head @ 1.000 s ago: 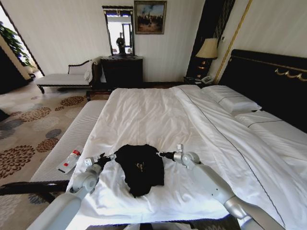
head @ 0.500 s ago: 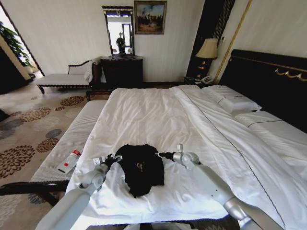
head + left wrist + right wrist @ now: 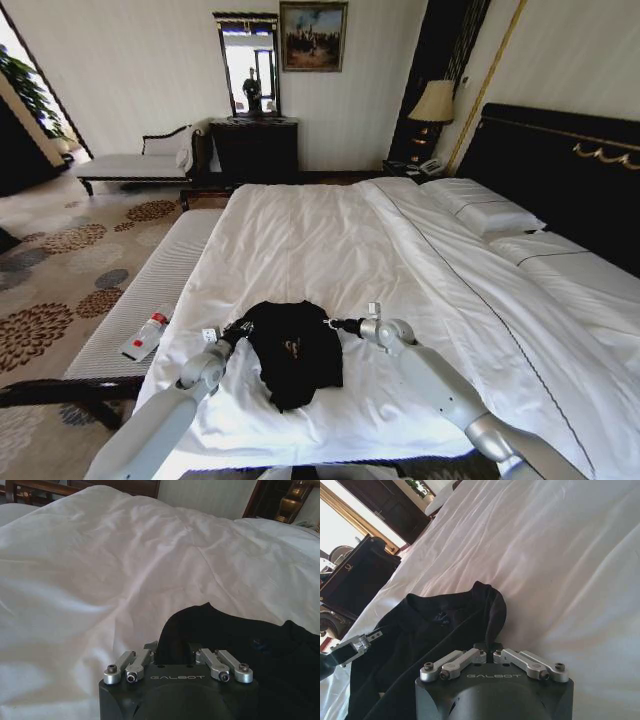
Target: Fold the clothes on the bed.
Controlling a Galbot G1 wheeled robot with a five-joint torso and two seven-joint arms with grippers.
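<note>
The clothes are one black T-shirt (image 3: 295, 350), lying bunched on the white bed (image 3: 320, 240) near its foot. My left gripper (image 3: 242, 328) is at the shirt's left edge. In the left wrist view its fingers (image 3: 149, 649) stand apart, open, with the shirt's edge (image 3: 225, 635) lying between them. My right gripper (image 3: 333, 323) is at the shirt's right edge. The right wrist view shows this gripper (image 3: 487, 647) shut on a raised fold of the T-shirt (image 3: 445, 625), with the left gripper (image 3: 352, 647) across the fabric.
A striped white bench (image 3: 150, 290) runs along the bed's left side with a small bottle (image 3: 147, 335) on it. Pillows (image 3: 485, 212) and the dark headboard (image 3: 560, 170) lie to the right. A chaise (image 3: 130, 165) and a dresser (image 3: 255, 150) stand by the far wall.
My left arm has moved right, bringing its gripper in against the shirt's left edge, which has shifted slightly inward. The right gripper has stayed in place.
</note>
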